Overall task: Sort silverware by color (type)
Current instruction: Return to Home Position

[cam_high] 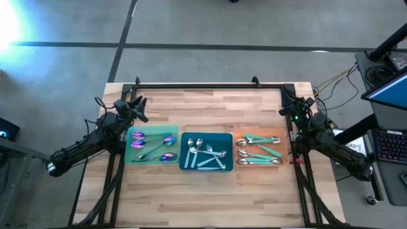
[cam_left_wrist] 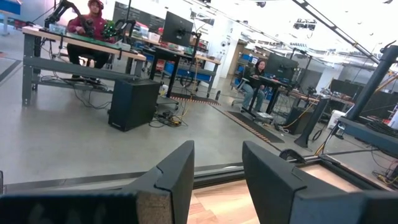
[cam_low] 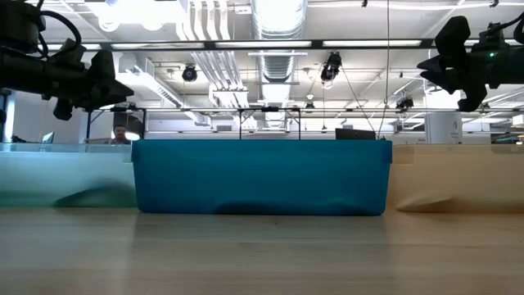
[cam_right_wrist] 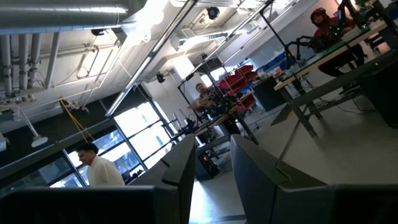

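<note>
High view, looking down: iridescent purple spoons [cam_high: 152,145] lying in green tray [cam_high: 131,158], plain silver spoons [cam_high: 205,152] in teal tray [cam_high: 184,166], teal-handled spoons [cam_high: 259,149] in orange tray [cam_high: 280,161]. Left gripper [cam_high: 138,107] raised beside the green tray's far corner, fingers [cam_left_wrist: 177,180] spread, empty. Right gripper [cam_high: 287,107] up beside the orange tray's far corner, fingers [cam_right_wrist: 180,171] apart, holding nothing. For a clean return home: draw each arm straight back, hold height, avoid swinging over the trays, mind the black frame rail [cam_high: 210,86].
</note>
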